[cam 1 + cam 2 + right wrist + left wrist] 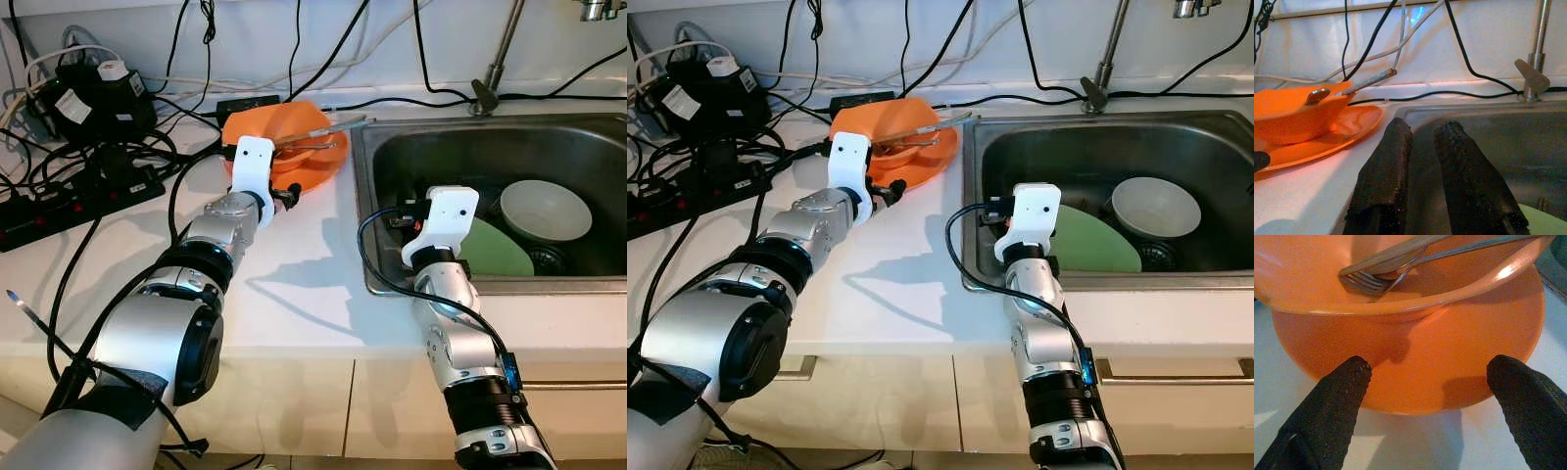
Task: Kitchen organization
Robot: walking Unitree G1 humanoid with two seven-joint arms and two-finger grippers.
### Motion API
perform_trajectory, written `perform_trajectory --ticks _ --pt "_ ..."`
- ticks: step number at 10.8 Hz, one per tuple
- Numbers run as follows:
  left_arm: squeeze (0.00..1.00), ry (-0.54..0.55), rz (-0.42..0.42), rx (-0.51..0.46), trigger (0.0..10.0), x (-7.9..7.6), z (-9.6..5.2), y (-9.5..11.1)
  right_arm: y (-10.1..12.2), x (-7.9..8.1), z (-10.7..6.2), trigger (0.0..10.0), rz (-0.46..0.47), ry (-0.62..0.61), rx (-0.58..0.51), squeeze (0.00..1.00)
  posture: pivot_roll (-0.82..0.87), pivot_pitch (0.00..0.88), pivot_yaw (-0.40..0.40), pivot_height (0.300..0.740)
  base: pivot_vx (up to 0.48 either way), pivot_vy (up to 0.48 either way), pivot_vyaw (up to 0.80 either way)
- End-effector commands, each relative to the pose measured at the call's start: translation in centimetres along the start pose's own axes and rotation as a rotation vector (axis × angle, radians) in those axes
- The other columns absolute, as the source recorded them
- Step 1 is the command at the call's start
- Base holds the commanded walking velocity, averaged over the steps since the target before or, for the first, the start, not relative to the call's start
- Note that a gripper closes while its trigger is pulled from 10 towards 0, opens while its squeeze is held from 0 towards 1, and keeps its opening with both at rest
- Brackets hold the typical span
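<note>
- The orange bowl point(1400, 289) sits on an orange plate point(1488, 367) on the white counter point(294, 284), just left of the sink point(387, 147); we take this stacked pair to be what is being tidied.
- A fork point(1364, 281) and a second piece of cutlery lie inside the bowl with their handles over the rim toward the sink, which we judge makes the stack awkward to tilt.
- Our left gripper point(1425, 396) is low at the plate's near edge, its fingers point(1337, 396) spread wide on either side and not touching, likely lining up to grasp the rim.
- Our right gripper point(1425, 161) hovers over the sink's left edge, fingers nearly together with a narrow gap and nothing between them; we read it as idle.
- In the sink a white bowl point(546, 209) rests beside a green plate point(495, 250), whose left part our right wrist hides.
- The tap is cut off above its stem point(500, 54), and the cables point(88, 147) on the left form a tangle we cannot sort out.
</note>
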State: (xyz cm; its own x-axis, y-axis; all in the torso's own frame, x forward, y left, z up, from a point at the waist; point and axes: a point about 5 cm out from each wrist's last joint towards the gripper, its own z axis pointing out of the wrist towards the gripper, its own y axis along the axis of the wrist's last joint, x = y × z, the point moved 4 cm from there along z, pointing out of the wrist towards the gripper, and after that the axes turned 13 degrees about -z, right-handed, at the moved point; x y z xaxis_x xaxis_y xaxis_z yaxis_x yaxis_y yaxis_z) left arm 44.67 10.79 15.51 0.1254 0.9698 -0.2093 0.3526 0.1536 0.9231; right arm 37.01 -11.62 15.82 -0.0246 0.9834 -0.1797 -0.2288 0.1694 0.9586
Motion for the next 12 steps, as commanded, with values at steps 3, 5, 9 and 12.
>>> perform_trajectory --ticks 3,5,9,12 --pt "0.00 -0.004 -0.016 0.029 10.0 -0.1 0.0 -0.9 -0.8 0.1 -0.6 10.0 -0.007 0.007 0.038 0.00 -0.05 0.000 0.124 0.740 0.000 0.000 0.00" --pt "0.00 -0.006 -0.018 0.054 10.0 -0.1 0.0 -1.6 -0.8 0.1 -0.6 10.0 -0.007 0.007 0.040 0.00 -0.04 0.000 0.117 0.740 0.000 0.000 0.00" --pt "0.00 0.014 -0.061 0.159 10.0 1.5 -0.4 -5.7 -0.9 0.4 -0.6 10.0 -0.001 0.016 0.050 0.00 -0.01 0.000 0.115 0.740 0.000 0.000 0.00" --pt "0.00 0.015 -0.099 0.181 10.0 2.8 -0.8 -6.7 -0.8 0.4 -0.4 10.0 0.003 0.015 0.047 0.00 0.02 0.000 0.112 0.740 0.000 0.000 0.00"
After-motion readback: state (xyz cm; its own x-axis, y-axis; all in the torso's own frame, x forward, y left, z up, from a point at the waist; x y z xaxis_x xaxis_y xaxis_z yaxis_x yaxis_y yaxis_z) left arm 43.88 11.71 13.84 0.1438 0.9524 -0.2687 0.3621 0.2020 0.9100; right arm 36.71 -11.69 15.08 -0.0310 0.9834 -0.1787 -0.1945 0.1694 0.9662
